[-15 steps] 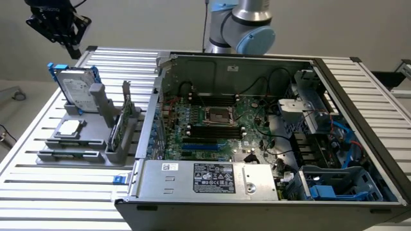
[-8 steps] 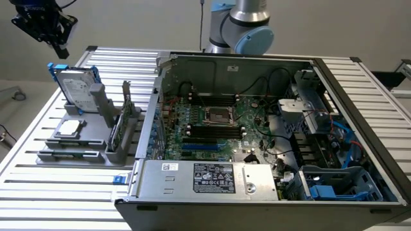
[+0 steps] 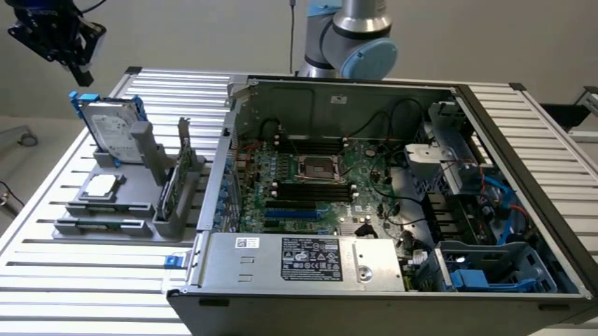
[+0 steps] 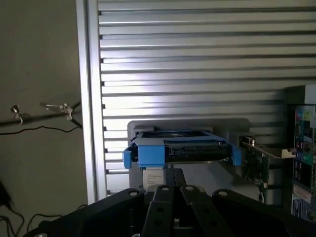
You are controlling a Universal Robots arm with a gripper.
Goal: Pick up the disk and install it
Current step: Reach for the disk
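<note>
Claw [image 3: 83, 77], pressed together and empty, hovers above the grey stand [image 3: 110, 208], where the disk [image 3: 110, 130] stands on edge, long axis seemingly upright, blue-framed end uppermost

Disk [image 3: 108, 129] — silver-grey, white label, bright blue edging; table [image 3: 94, 280] silver, ribbed stripes; mobo [image 3: 365, 164] green.

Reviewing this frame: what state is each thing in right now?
gripper: shut, empty, hovering above the disk.
disk: standing upright in the grey holder, not gripped.
green card: on edge in the holder.
processor chip: lying flat on the holder.
computer case: open, side panel off.
</note>
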